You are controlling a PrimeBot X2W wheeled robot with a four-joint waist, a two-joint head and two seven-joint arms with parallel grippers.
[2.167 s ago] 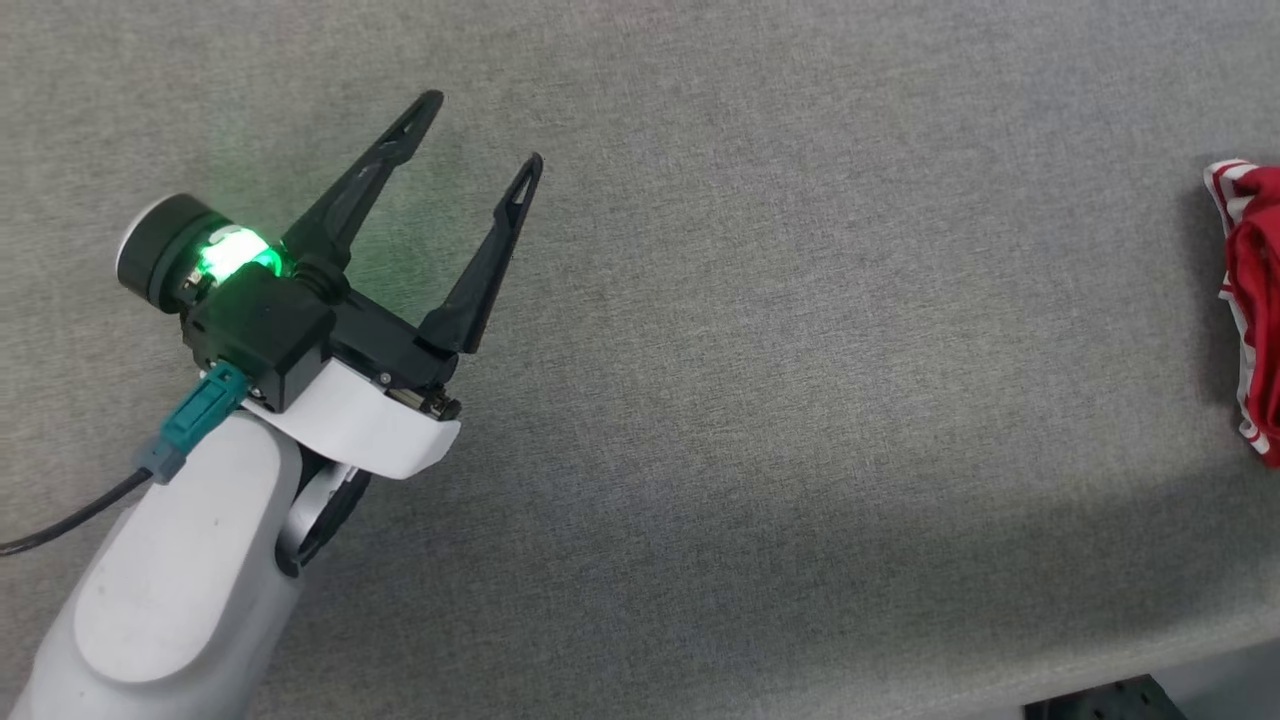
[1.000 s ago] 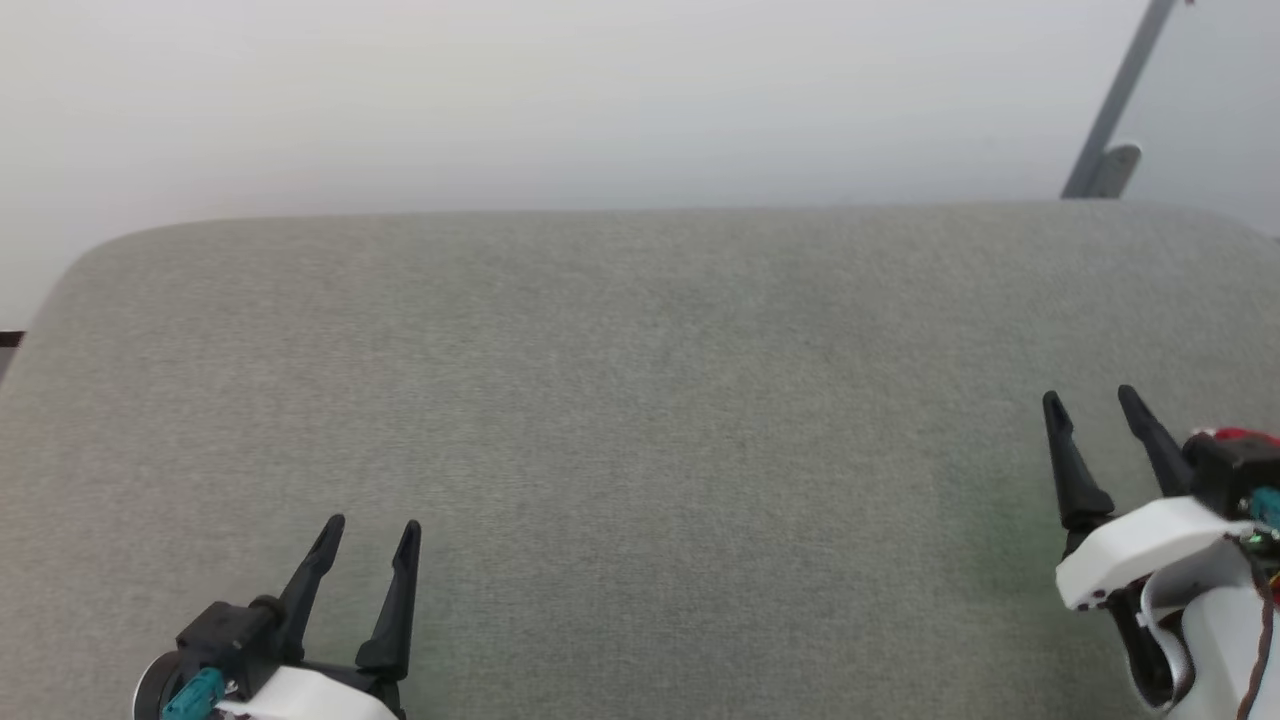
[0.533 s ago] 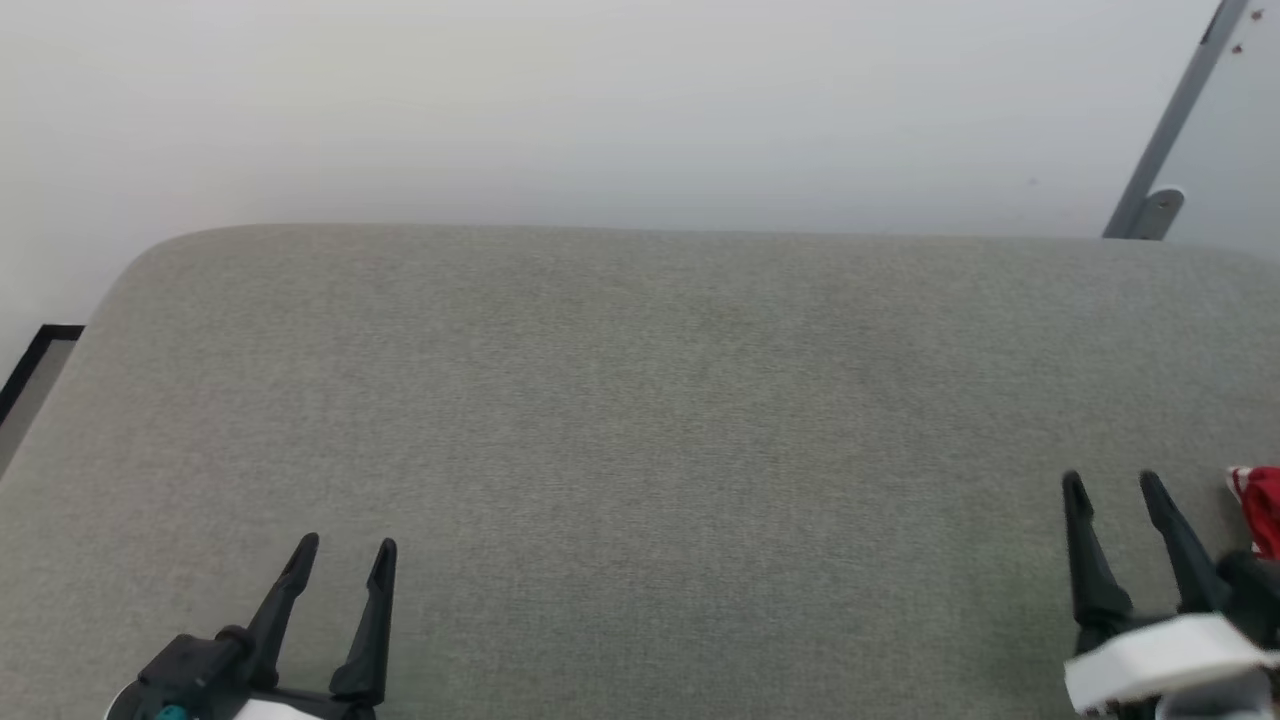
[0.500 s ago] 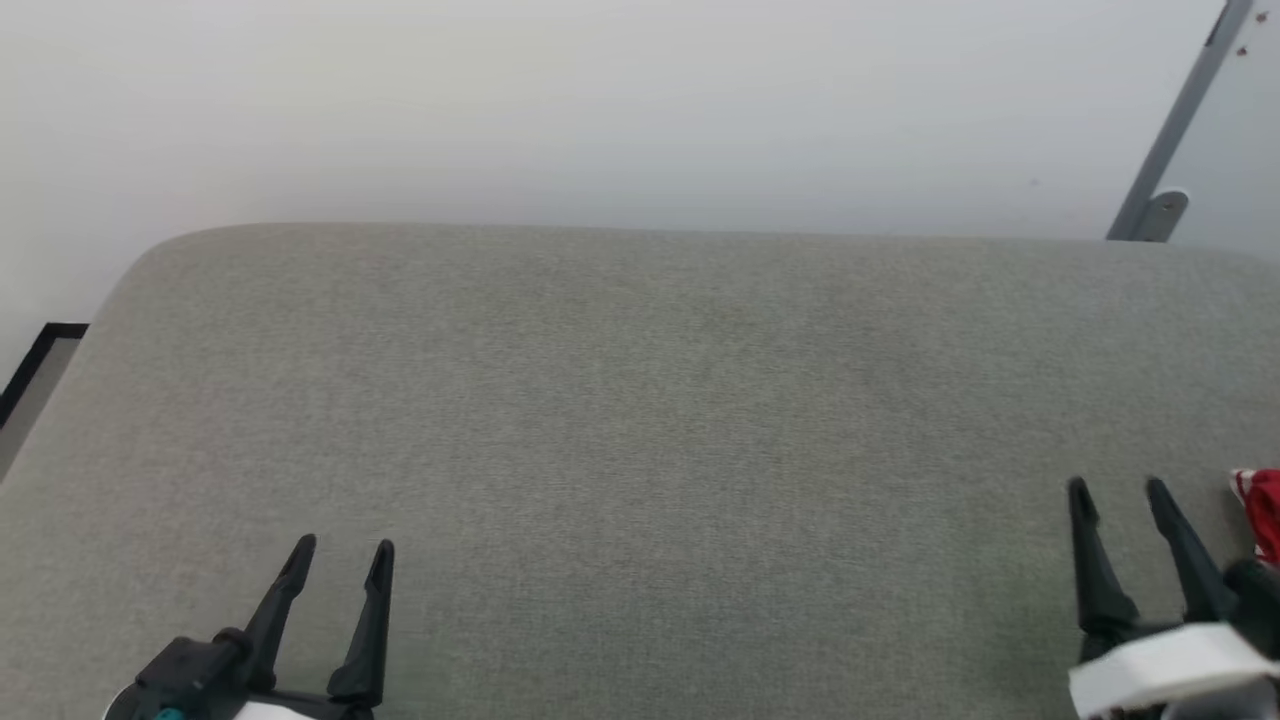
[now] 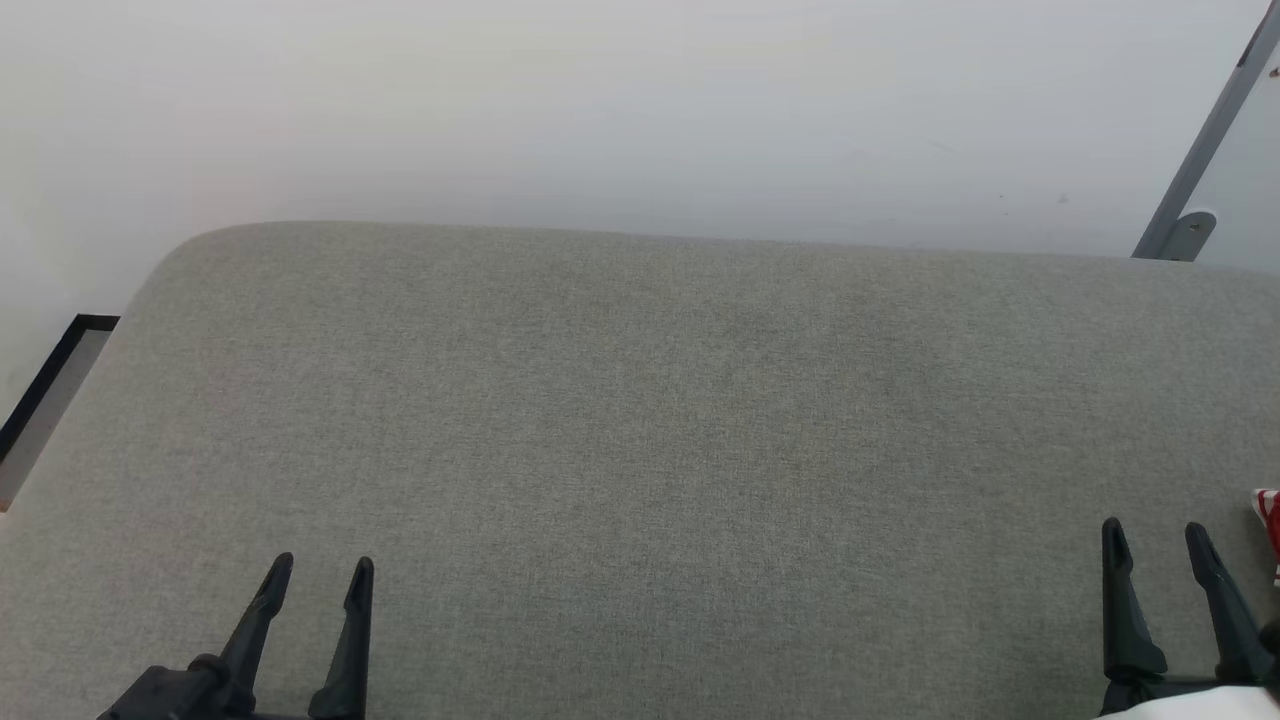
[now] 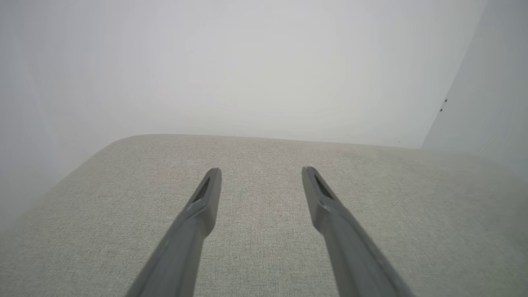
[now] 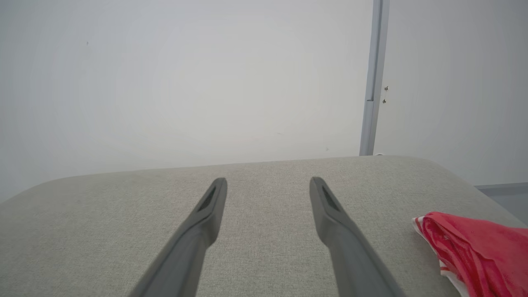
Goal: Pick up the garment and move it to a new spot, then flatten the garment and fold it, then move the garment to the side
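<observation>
Left gripper [image 5: 323, 563]: two long dark fingers, jaws standing apart, bare grey cloth showing between them. Position: over the near edge of the tabletop, towards its left corner, fingers pointing at the far edge. The left wrist view gives the same spread, with the tips over the cloth and the wall beyond.

Right gripper [image 5: 1152, 528]: same build, jaws likewise apart and clamped on no cloth, with tabletop showing in the gap. Position: near edge, towards the right corner, fingers pointing at the far edge.

Garment [image 7: 474, 249]: red cloth, bunched and creased, with a white-striped trim along the side facing the right gripper. It lies on the tabletop at the right edge, near the near right corner. It sits just beside the right gripper on its outer side, apart from the fingers. The head view catches a sliver of it at the picture's right border.

Tabletop [image 5: 640, 420]: grey woven fabric cover with rounded far corners.

Wall [image 5: 600, 100]: plain, pale, directly behind the far edge.

Metal post [image 5: 1205, 130]: grey, rising behind the far right corner, with a small bracket [image 5: 1190, 232] at its foot.

Floor strip [image 5: 45, 385]: dark-bordered, beside the left edge.
</observation>
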